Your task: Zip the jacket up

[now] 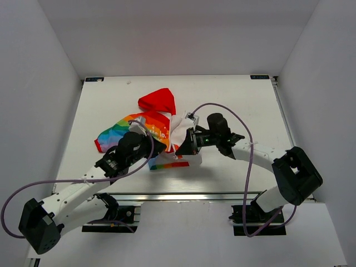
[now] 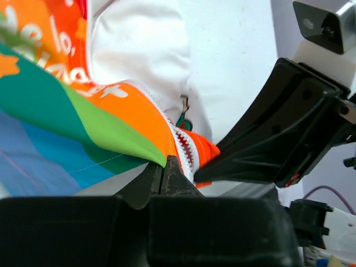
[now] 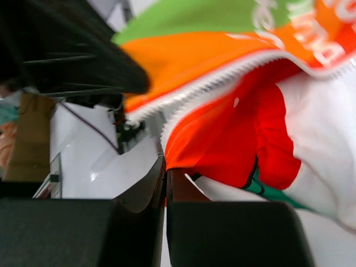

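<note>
1. My left gripper (image 2: pixel 164 177) has its fingers pressed together on the rainbow hem of the jacket (image 1: pixel 158 122), right beside the bottom end of the zipper (image 2: pixel 183 146).
2. The jacket lies mid-table (image 1: pixel 239 100) — its long axis runs near-to-far, red hood (image 1: pixel 158 101) toward the far edge, hem toward the arm bases.
3. My right gripper (image 3: pixel 166 177) is closed too, nipping the red trim (image 3: pixel 222 144) just across the zipper.
</note>
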### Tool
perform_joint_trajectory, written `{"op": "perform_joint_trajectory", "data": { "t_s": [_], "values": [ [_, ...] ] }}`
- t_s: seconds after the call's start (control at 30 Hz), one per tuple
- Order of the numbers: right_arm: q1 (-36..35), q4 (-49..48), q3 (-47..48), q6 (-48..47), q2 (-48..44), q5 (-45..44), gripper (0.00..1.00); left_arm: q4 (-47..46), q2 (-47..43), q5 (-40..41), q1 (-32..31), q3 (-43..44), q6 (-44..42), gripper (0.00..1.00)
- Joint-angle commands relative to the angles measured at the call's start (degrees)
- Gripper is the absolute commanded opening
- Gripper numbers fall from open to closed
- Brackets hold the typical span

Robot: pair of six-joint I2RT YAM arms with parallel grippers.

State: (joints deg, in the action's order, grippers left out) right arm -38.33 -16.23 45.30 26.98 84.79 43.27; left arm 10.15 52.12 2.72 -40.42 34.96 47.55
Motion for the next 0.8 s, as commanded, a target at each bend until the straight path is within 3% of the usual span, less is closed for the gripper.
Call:
{"op": "perform_joint_trajectory", "data": {
  "t_s": [0.0, 0.1, 0.33, 0.5, 0.77],
  "values": [
    [-0.34, -10.39, -0.56, 4.47, -0.42, 8.41, 0.00, -4.34, 0.53, -3.24, -0.27, -2.35, 1.58, 0.00],
    [-0.26, -14.61, -1.44, 7.81, -0.33, 8.42, 0.00, -9.35, 0.79, -6.41, -0.18, -4.19, 2.11, 0.00],
    [-0.34, -27.00, -6.62, 19.85, 0.20, 5.00, 0.00, -16.73, -1.75, -3.87, -0.88, -8.76, 5.09, 0.00],
    [-0.43, -26.84, -10.14, 20.65, -1.47, 0.60, 0.00, -21.92, -5.53, 0.44, -1.67, -12.45, 4.75, 0.00],
    [-0.96, -27.10, -10.49, 24.69, -2.44, -0.64, 0.00, -29.13, -7.38, 0.35, -2.11, -15.62, -1.58, 0.00]
  ]
}}
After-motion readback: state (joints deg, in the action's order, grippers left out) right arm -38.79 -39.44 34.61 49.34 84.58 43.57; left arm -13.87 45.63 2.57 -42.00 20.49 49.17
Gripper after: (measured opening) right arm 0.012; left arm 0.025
